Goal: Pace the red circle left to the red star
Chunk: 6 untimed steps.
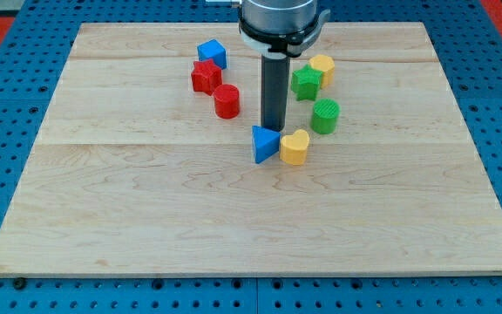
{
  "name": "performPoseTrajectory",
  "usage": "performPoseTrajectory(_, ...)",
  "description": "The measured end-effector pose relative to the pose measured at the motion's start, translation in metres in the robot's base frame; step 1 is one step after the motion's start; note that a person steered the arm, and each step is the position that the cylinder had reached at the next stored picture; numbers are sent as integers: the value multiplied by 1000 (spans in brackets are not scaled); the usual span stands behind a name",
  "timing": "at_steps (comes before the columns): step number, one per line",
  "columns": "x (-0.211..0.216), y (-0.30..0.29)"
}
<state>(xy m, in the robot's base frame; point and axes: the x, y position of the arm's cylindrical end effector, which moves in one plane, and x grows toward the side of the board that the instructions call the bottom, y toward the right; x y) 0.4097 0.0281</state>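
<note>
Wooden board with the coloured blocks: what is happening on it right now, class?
A robot arm's dark rod stands on the wooden board. My tip sits just above the blue triangle, to the right of the red circle, touching neither. The red circle lies at the lower right of the red star, so it is not yet on its left.

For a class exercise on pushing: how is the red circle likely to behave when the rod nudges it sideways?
The red circle stands squat and flat-based, so it probably slides rather than tips. Its round wall may let it slip off my tip. It looks small and solid, likely light.
</note>
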Motion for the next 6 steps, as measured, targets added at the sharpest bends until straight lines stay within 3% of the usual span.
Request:
performPoseTrajectory(1, -25, -1)
performPoseTrajectory(4, -46, -131)
performPoseTrajectory(6, -33, -121)
